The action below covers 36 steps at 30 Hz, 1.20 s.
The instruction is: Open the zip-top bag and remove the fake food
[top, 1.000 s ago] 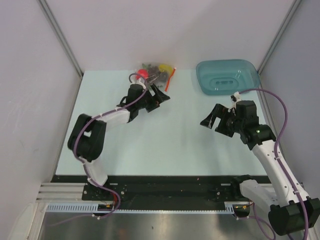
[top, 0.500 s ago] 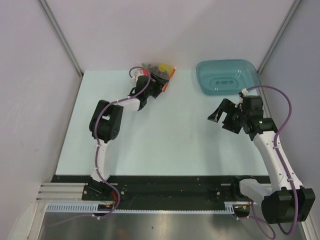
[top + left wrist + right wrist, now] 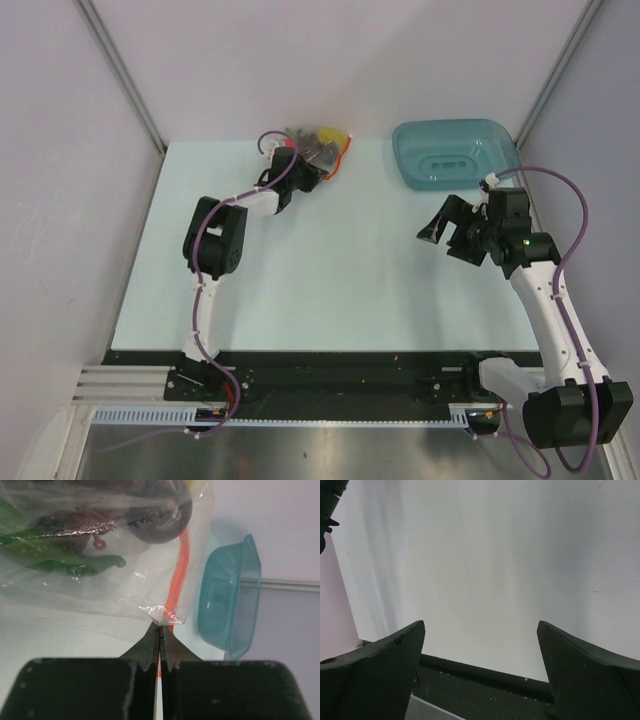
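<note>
The zip-top bag (image 3: 322,146) lies at the table's far edge, clear and crinkly, with an orange-red zipper strip (image 3: 182,565). The fake food (image 3: 320,138) is inside it. In the left wrist view a dark round piece (image 3: 160,515) and a green vegetable (image 3: 65,562) show through the plastic. My left gripper (image 3: 160,626) is shut on the bag's near corner, right beside the zipper strip, and the plastic bunches at the tips. My right gripper (image 3: 438,225) hangs open and empty over the right side of the table, far from the bag; in its own view the right gripper (image 3: 481,625) frames only bare surface.
A teal translucent tray (image 3: 410,150) sits at the back right, to the right of the bag; its rim (image 3: 252,580) shows in the left wrist view. Grey walls close in the table on three sides.
My left arm stretched further back to the bag and its jaws went from open to shut on the bag's corner. The right arm drew slightly right and stayed open.
</note>
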Each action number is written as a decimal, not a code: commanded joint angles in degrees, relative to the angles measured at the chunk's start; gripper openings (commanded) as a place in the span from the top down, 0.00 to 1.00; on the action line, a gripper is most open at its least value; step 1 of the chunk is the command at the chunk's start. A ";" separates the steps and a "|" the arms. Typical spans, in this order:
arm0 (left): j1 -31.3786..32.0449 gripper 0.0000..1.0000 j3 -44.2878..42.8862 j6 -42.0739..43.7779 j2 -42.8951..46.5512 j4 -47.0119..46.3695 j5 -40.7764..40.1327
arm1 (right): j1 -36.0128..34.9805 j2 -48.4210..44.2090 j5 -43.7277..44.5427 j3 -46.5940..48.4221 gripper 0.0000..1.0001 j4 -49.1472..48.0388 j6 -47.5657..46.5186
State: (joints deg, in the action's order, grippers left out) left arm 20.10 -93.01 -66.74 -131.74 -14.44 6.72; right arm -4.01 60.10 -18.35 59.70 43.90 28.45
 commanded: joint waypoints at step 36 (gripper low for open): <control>3.36 0.29 52.93 21.40 82.34 40.46 -2.59 | -13.13 10.39 -11.89 -8.46 0.00 -10.06 -0.06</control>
State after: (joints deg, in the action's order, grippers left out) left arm 21.37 -42.37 -40.10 -54.76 23.90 4.16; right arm -16.88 70.63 -29.34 51.88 34.87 30.52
